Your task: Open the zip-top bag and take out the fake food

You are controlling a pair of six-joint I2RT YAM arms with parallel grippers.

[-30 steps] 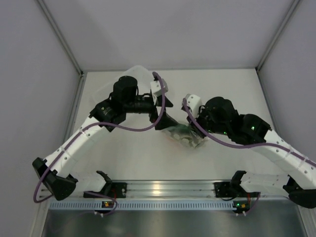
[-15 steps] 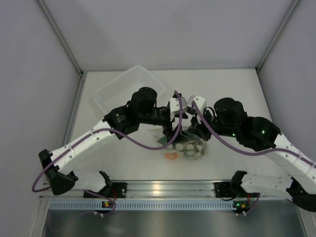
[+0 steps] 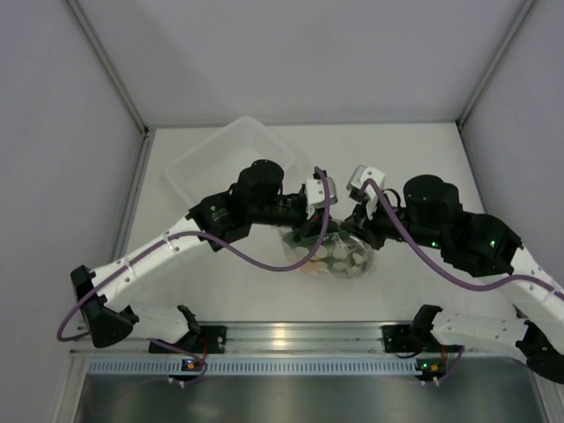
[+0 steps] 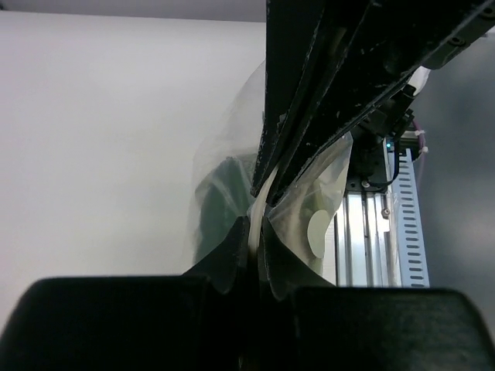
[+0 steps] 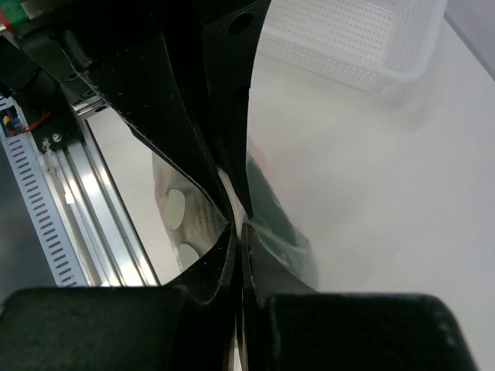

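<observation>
The clear zip-top bag [image 3: 339,257] hangs between my two grippers in the middle of the table. My left gripper [image 3: 319,233] is shut on the bag's upper edge from the left, its jaws pinching a pale strip [image 4: 257,224]. My right gripper [image 3: 349,231] is shut on the same edge from the right [image 5: 237,222], tip to tip with the left one. Fake food shows through the plastic with its white round spots: a dark green piece [image 5: 274,202] and a bit of orange [image 3: 307,269].
A translucent white perforated basket [image 3: 220,157] stands at the back left, behind the left arm. The aluminium rail [image 3: 291,337] with both arm bases runs along the near edge. Grey walls close in the table on three sides.
My left arm swung from beside the basket over to the bag, and its open jaws shut on the bag's edge. The right gripper stayed shut on the bag and rose slightly.
</observation>
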